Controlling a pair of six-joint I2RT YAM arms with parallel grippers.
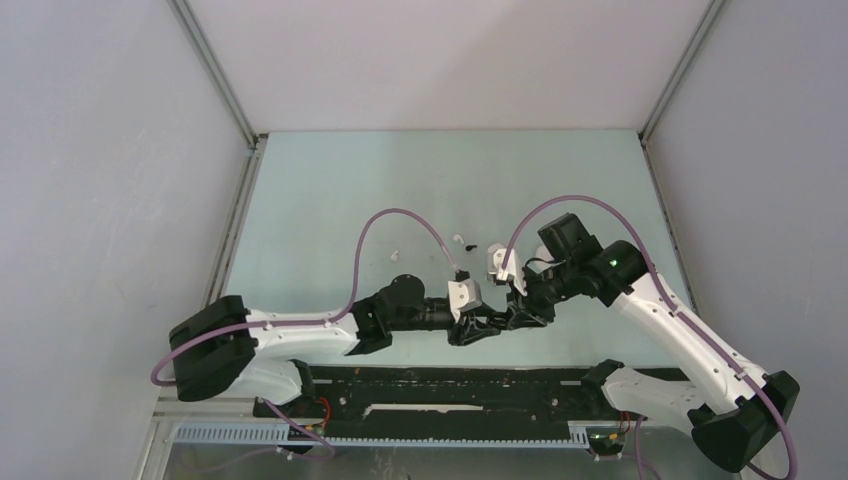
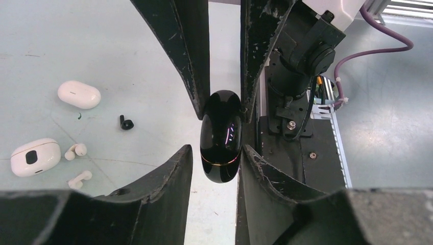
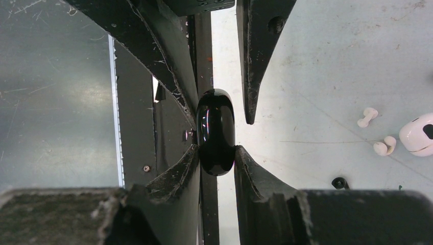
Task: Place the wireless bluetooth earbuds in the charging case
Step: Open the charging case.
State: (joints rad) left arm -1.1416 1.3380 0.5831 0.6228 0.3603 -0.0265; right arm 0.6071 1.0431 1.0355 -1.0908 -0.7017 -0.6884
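Over the bench's (image 1: 350, 190) near edge, a black charging case (image 2: 220, 137), apparently shut, is pinched at one end by the right hand, with the left hand (image 2: 217, 149) open around the other end, likely to pry it open, while white earbuds (image 2: 75, 150) and a black earbud (image 2: 126, 123) lie well apart beside two white cases (image 2: 79, 94), with open room around them.

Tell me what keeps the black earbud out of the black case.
The black case looks shut, its seam a thin line; that bars the way. The right gripper alone clamps it, the left gripper open around it; the black earbud lies apart on the table.
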